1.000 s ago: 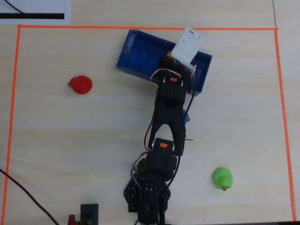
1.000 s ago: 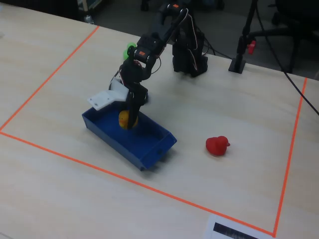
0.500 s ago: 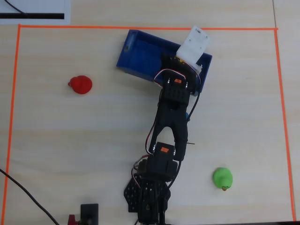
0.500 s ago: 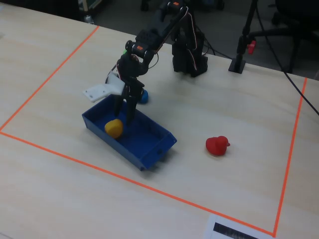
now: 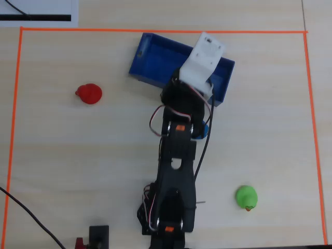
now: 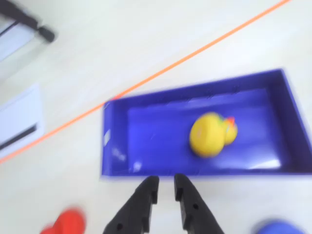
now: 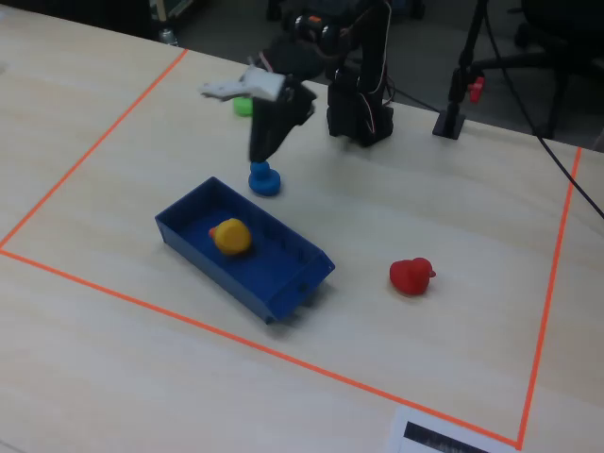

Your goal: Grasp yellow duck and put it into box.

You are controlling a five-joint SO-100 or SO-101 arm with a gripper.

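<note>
1. One yellow duck [image 7: 231, 237] is in the box [image 7: 283, 283]. It rests on the floor of the tray, left of centre in the fixed view and right of centre in the wrist view, with its beak toward the right wall there. We call the placing done.
2. The hand [image 6: 165, 187] is empty. The wrist view shows its two fingers nearly pressed together with a thin gap between them and nothing in it. It hangs above the near wall of the box and touches no part of it.
3. In the fixed view the hand hangs high above the tabletop [image 7: 453, 217], upper centre of the frame, tips pointing down at the blue duck [image 7: 264, 179].
4. Risk A: the blue duck stands just beside the back wall of the box and right under the arm's path. If we drop while retracting, the tips could knock it away or into the tray.
5. Risk B: the red duck [image 7: 411, 276] at right of the fixed view and the green duck [image 5: 246, 197] at lower right of the overhead view are well apart from the arm. We see little risk there.
6. Risk C: the wrist view is blurred, so we cannot tell from it how high the tips are above the wall. A low sweep could catch the rim and drag the box, tipping the duck out.
</note>
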